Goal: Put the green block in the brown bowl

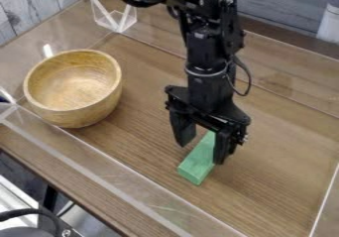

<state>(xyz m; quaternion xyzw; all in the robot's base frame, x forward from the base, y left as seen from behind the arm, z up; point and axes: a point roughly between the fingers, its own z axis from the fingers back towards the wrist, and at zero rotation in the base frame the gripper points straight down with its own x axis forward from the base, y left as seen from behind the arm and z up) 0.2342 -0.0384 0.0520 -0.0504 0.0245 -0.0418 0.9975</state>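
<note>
Straddling the green block [199, 162] at lower right of the desk [126, 147], the fingers [180, 128] stand apart; light, rigid, best pinched across its narrow sides. Bowl [73, 85] waits left.

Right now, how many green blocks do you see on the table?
1. The green block lies on the table between the fingers of the open gripper, right of the bowl. The gripper hides part of it; no other block shows.
</note>
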